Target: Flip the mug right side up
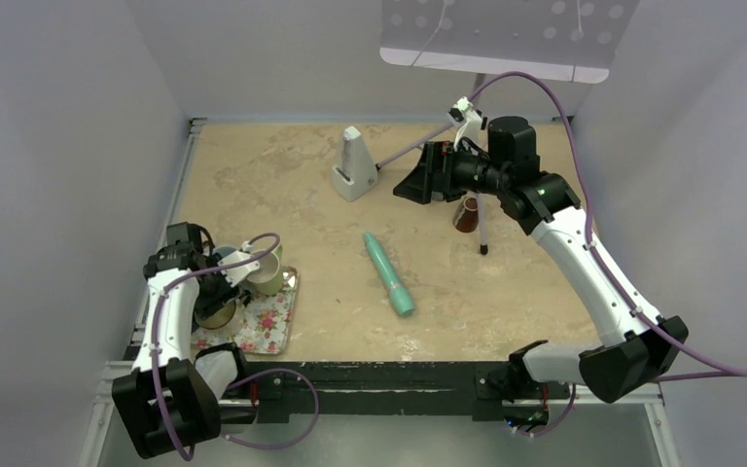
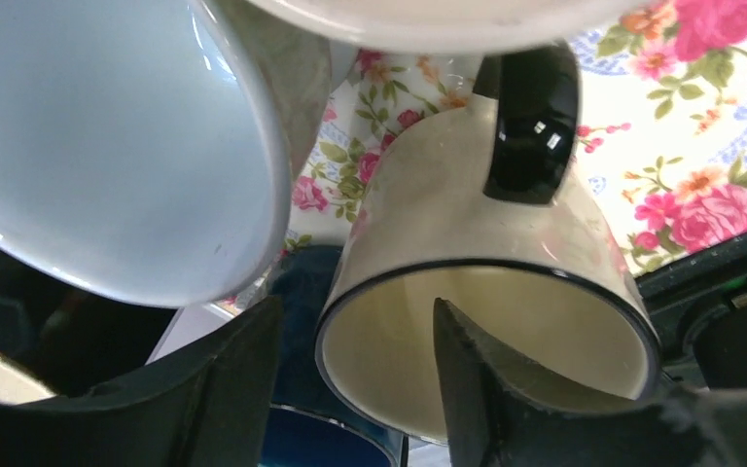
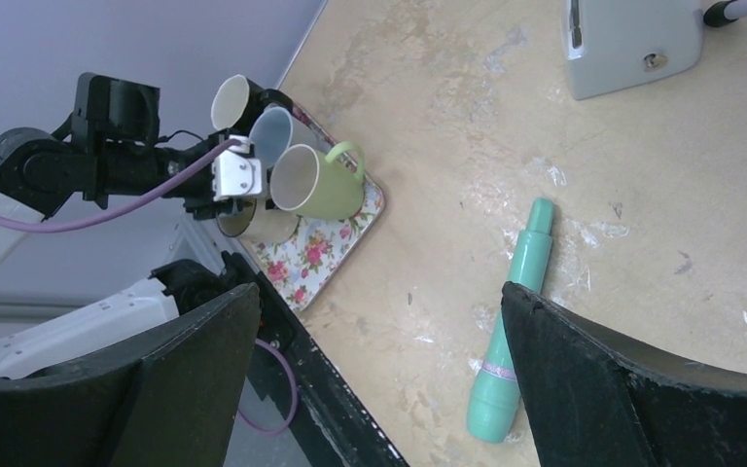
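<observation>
A cream mug with a black rim and black handle (image 2: pixel 467 195) sits on the floral tray (image 2: pixel 700 175), its mouth turned up toward the left wrist camera. It also shows in the top view (image 1: pixel 219 313) and in the right wrist view (image 3: pixel 258 224). My left gripper (image 2: pixel 355 360) is open. Its fingers straddle the mug's wall, one inside the mouth and one outside, with a gap on each side. My right gripper (image 3: pixel 379 370) is open and empty, held high over the far middle of the table (image 1: pixel 418 185).
A light blue mug (image 2: pixel 107 146), a white mug (image 3: pixel 231 97) and a green mug (image 3: pixel 323 183) crowd the same tray (image 1: pixel 277 321). On the table lie a teal cylinder (image 1: pixel 389 274), a grey wedge-shaped block (image 1: pixel 352 167), a brown cup (image 1: pixel 465 214) and a tripod leg (image 1: pixel 482 232).
</observation>
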Robot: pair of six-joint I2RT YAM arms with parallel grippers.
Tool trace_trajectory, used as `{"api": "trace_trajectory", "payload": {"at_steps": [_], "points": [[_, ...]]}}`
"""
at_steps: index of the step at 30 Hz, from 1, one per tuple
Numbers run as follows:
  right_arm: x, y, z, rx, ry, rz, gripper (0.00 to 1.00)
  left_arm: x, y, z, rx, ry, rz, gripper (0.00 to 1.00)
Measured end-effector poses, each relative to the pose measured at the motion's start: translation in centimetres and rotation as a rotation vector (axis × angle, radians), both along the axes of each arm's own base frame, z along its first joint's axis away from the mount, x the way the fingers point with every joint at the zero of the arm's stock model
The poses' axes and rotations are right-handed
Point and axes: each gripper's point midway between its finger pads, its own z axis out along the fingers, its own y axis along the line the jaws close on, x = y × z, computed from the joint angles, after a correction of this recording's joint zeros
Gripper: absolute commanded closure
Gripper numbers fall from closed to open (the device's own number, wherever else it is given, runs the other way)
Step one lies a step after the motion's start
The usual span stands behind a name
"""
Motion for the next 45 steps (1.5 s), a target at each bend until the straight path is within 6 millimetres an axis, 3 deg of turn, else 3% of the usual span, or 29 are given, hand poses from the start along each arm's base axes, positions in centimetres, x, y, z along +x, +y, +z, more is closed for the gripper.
{"api": "trace_trajectory", "payload": {"at_steps": [4,7,11,15,18,20,23,31,38,45], "points": [[-0.1,-0.1,-0.1,-0.007,-0.001,0.001,0.01,-0.5,-0.5,1.4,-0.017,-0.007,-0.024,0.28],[-0.3,-0.2,0.0,-0.010,-0.006,0.003,0.01,-0.8,-1.3,3.5,-0.047,-0.020,-0.070,0.26],[-0.6,-0.4,0.3,-0.011,-0.018,0.005,0.01,-1.3,-2.9,6.3,-0.116,-0.014,-0.124,0.49],[-0.7,-0.4,0.4,-0.010,-0.021,0.006,0.01,-2.1,-6.2,7.3,-0.203,0.062,-0.226,0.58],[-0.7,-0.4,0.4,-0.010,-0.020,0.005,0.01,-3.1,-9.4,6.4,-0.216,0.117,-0.391,0.67],[-0.7,-0.5,0.4,-0.010,-0.021,0.003,0.01,-3.9,-10.3,5.4,-0.201,0.144,-0.468,0.72],[-0.7,-0.6,0.5,-0.012,-0.025,-0.007,0.02,-3.8,-10.2,4.2,-0.144,0.171,-0.519,0.76],[-1.2,-1.0,1.2,0.000,-0.037,-0.024,0.02,-0.7,-11.1,0.6,-0.031,0.180,-0.608,0.83],[-1.4,-1.4,1.5,-0.001,-0.042,-0.045,0.02,-0.3,-9.6,-1.6,0.064,0.176,-0.602,0.85],[-1.4,-1.4,1.3,-0.004,-0.035,-0.045,0.02,1.8,-7.8,-1.9,0.150,0.100,-0.543,0.83]]}}
